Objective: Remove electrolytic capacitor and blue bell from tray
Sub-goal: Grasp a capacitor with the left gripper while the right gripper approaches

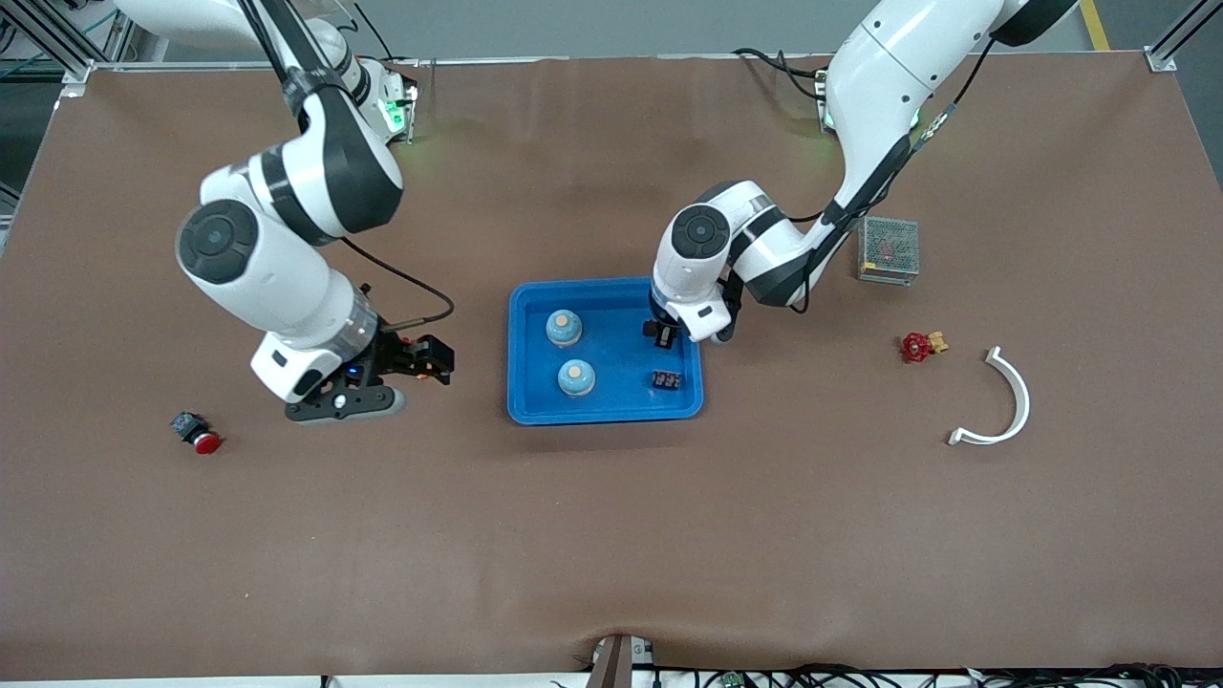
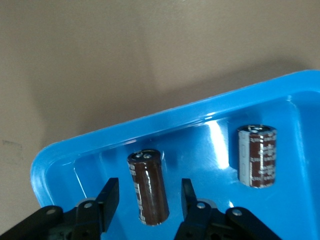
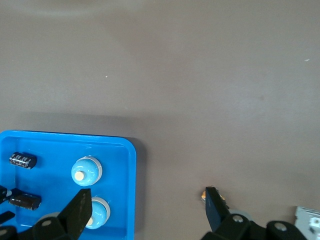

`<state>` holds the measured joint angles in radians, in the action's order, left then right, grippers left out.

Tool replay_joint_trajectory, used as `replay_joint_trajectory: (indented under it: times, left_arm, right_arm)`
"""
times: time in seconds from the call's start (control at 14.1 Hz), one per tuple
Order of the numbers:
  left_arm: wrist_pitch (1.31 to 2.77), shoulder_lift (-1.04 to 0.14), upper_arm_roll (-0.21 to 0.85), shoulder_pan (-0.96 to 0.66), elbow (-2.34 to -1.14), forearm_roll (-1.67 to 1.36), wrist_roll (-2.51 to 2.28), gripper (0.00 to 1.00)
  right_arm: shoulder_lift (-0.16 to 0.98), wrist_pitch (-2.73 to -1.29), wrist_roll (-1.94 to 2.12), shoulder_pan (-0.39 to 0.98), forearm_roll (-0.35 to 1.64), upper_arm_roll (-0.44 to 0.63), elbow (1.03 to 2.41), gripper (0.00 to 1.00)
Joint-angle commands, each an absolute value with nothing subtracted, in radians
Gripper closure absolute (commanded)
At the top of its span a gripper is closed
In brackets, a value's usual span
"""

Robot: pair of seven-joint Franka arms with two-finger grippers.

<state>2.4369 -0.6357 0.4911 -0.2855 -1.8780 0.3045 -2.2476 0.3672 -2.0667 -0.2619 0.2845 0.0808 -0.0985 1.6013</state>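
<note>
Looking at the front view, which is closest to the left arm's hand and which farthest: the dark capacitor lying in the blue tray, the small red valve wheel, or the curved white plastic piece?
From the left hand, over the blue tray:
1. Dark cylindrical capacitor, lying in the tray just below the hand in this view.
2. Small red valve wheel, on the table toward the left arm's end.
3. Curved white plastic piece, farther still toward that end.

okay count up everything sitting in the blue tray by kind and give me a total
Round light-blue bells with orange centres: 2
Dark brown cylindrical capacitors lying on their sides: 2
Total in the blue plastic tray: 4
</note>
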Motion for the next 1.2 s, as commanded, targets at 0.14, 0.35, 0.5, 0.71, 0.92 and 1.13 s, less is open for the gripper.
replay_joint_trajectory:
  times: [0.14, 0.35, 0.5, 0.71, 0.92, 1.13]
  left_arm:
    - [2.427, -0.66, 0.485, -0.296, -1.859, 0.328, -2.307, 0.46]
    - [2.427, -0.675, 0.485, -0.295, -1.844, 0.328, -2.315, 0.65]
    - [2.427, -0.696, 0.485, -0.296, -1.826, 0.33, -2.312, 0.7]
    - [2.424, -0.683, 0.485, -0.293, -1.821, 0.336, -2.295, 1.0]
    - [2.309, -0.647, 0.486, -0.281, -1.767, 0.345, -2.251, 1.0]
    - [2.224, -0.572, 0.492, -0.252, -1.761, 0.336, -2.148, 1.0]
  right_arm:
    - [0.434, -2.138, -0.281, 0.331, 0.091, -0.089, 1.578, 0.0]
    - [0.474, -2.175, -0.317, 0.357, 0.078, -0.089, 1.578, 0.0]
    - [0.497, -2.177, -0.327, 0.394, 0.042, -0.086, 1.575, 0.0]
    - [0.537, -2.224, -0.331, 0.416, 0.034, -0.086, 1.572, 0.0]
    - [0.58, -2.258, -0.33, 0.428, 0.034, -0.086, 1.566, 0.0]
    - [0.62, -2.26, -0.331, 0.456, 0.034, -0.086, 1.542, 0.0]
